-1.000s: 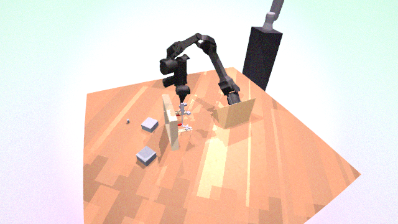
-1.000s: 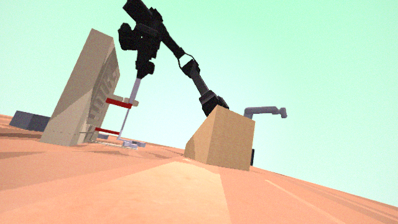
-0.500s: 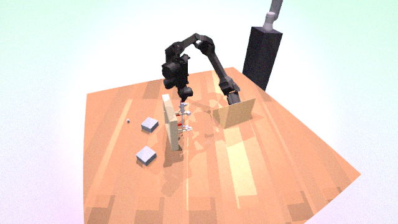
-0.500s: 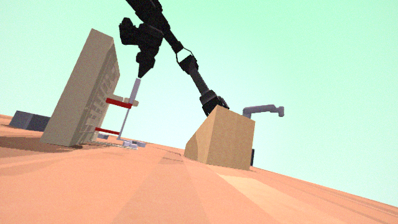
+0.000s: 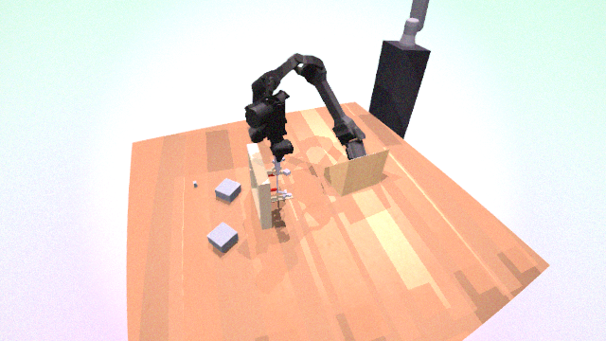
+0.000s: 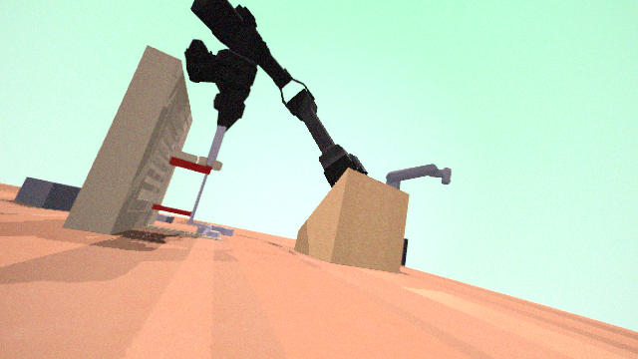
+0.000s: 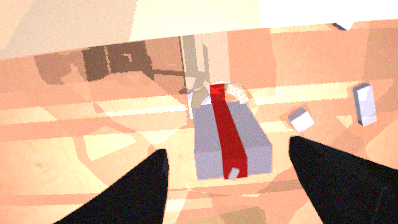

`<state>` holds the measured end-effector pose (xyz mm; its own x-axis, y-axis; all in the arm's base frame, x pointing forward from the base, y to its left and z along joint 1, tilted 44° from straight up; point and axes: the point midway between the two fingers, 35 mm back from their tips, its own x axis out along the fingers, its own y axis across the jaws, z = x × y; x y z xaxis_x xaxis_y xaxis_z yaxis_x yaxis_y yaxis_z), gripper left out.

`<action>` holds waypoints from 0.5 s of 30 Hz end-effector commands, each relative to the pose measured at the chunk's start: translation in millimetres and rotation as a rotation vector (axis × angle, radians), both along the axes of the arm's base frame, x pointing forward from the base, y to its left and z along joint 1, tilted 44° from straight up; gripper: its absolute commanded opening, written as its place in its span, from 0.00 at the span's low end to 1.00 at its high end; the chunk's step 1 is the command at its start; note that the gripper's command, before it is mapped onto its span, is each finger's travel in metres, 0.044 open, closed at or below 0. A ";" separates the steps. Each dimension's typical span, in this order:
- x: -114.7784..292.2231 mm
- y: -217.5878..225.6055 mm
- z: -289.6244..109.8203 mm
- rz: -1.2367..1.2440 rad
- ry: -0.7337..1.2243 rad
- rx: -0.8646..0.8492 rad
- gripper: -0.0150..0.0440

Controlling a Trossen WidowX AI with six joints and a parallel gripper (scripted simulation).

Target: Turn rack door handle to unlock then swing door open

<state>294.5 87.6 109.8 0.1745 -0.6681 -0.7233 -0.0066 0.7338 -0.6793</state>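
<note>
Plank-topped table in pale light
Beyond the wood-plank table (image 5: 331,265) (image 6: 319,309), a black pedestal (image 5: 395,90) stands before a pale, mint-tinged backdrop.

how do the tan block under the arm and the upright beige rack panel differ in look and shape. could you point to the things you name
The tan block (image 5: 364,176) (image 6: 371,224) is a squat wedge with a sloping side, while the beige panel (image 5: 265,204) (image 6: 127,145) is tall and narrow. The block's faces look plain; the panel has a slatted face. The arm's base meets the block, whereas red bars stick out beside the panel. Both stand on the table.
</note>
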 end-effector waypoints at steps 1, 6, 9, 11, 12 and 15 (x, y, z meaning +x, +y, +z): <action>0.0 -4.7 -4.8 0.005 0.005 -0.006 0.73; 1.3 -10.3 -10.5 0.005 0.005 -0.007 0.73; 2.0 -13.8 -13.9 0.005 0.004 -0.007 0.73; 2.4 -16.1 -16.2 0.004 0.004 -0.008 0.73; 2.6 -17.2 -17.3 0.004 0.004 -0.008 0.73; 3.1 -20.7 -20.6 0.004 0.003 -0.008 0.73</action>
